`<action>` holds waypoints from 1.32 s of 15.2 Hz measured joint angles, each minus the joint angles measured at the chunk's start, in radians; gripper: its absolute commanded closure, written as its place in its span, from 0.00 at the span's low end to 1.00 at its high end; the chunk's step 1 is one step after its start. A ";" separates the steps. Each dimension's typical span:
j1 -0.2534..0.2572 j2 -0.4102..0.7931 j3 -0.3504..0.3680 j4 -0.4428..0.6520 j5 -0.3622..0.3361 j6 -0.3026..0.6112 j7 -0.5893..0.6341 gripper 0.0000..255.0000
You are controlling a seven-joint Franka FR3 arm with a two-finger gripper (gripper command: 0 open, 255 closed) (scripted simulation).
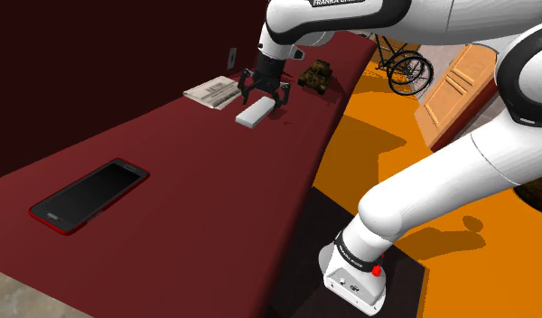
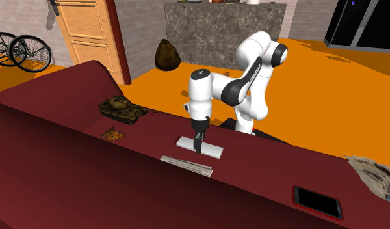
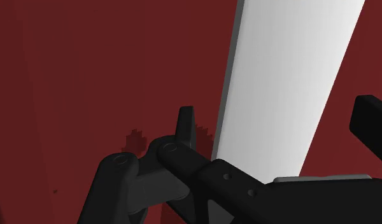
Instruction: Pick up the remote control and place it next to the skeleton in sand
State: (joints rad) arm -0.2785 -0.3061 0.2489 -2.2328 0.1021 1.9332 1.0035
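On the dark red table point(image 1: 197, 172), the white remote control point(image 1: 253, 114) point(image 2: 213, 150) point(image 3: 291, 63) is lying flat. The black gripper point(image 1: 265, 95) point(image 2: 199, 146) point(image 3: 279, 111) is pointing down right over it. Its two fingers are standing wide apart, one on each side of the remote, and they are not squeezing it. A toy tank point(image 1: 316, 75) point(image 2: 122, 108) is sitting near the remote. A red phone point(image 1: 88, 196) point(image 2: 317, 200) is lying well apart, toward the other end of the table.
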 measured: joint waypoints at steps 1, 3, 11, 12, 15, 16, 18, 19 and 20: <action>0.000 0.002 0.000 -0.004 0.000 0.006 -0.001 0.00; 0.000 0.002 0.001 -0.009 0.000 0.011 0.000 0.00; 0.000 0.002 0.001 -0.010 0.000 0.014 0.001 1.00; 0.000 0.002 0.001 -0.010 0.001 0.014 0.001 1.00; 0.001 0.002 0.002 -0.010 0.001 0.014 0.002 1.00; 0.001 0.002 0.002 -0.010 0.001 0.014 0.002 1.00; 0.000 0.000 0.000 -0.006 0.000 0.007 0.001 1.00; 0.000 0.001 0.000 0.003 0.000 -0.002 0.000 1.00; 0.000 -0.004 -0.001 0.009 0.000 -0.013 0.001 1.00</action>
State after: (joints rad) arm -0.2784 -0.3102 0.2481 -2.2239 0.1025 1.9206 1.0042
